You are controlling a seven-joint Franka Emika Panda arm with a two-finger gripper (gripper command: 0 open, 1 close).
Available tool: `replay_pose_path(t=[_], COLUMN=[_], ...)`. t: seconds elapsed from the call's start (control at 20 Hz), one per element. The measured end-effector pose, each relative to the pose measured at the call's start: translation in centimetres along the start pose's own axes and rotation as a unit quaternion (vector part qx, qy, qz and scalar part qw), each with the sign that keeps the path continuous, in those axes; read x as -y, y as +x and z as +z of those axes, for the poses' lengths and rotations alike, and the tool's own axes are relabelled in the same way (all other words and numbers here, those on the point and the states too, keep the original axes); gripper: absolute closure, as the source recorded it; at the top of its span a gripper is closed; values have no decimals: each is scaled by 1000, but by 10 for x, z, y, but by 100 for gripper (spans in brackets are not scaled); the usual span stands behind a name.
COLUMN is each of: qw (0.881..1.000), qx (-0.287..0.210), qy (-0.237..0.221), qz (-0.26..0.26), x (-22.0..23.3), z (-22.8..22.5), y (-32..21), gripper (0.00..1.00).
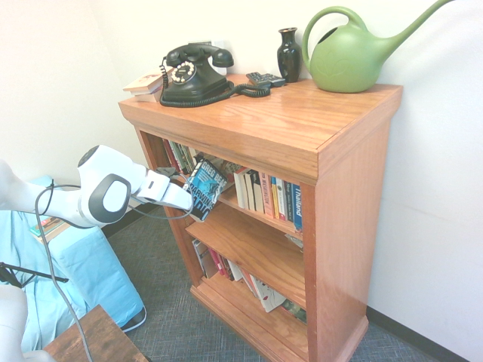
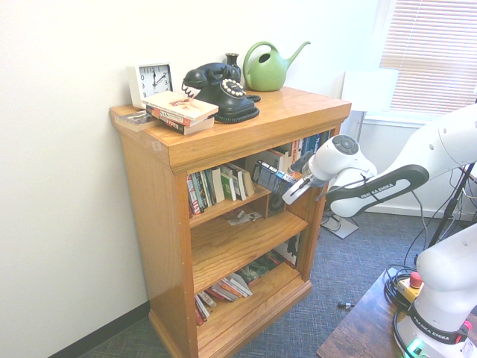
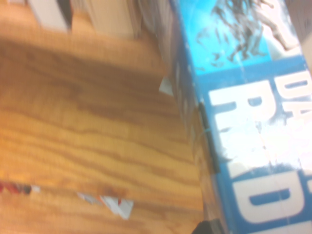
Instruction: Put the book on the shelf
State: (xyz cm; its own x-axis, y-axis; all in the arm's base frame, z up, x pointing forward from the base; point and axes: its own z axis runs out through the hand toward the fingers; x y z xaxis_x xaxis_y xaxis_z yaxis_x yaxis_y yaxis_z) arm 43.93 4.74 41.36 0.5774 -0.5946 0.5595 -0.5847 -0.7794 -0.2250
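The thick blue-teal and black paperback book (image 1: 205, 188) bears large white lettering. The orange-brown wooden bookcase (image 1: 264, 124) shows darker wavy grain (clearest in the wrist view). At its twelve o'clock stand a glossy black rotary telephone (image 1: 192, 75) and a green plastic watering can (image 1: 351, 56).

Book (image 1: 205, 188): thick paperback, blue-teal and black cover, white lettering, tilted, clamped at gripper (image 1: 189, 199) tip, at mouth of upper compartment. Shelf (image 1: 287, 121): orange-brown grained wood bookcase, thick top board, directly ahead of gripper.
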Motion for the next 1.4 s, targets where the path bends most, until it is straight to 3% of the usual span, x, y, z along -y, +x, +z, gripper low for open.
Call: replay_pose_path(t=[0.95, 1.4], qw=[997, 998], qx=[3, 0], qy=[-7, -12], qz=[70, 66], x=[63, 87], z=[40, 59], y=[28, 36], gripper=[100, 100])
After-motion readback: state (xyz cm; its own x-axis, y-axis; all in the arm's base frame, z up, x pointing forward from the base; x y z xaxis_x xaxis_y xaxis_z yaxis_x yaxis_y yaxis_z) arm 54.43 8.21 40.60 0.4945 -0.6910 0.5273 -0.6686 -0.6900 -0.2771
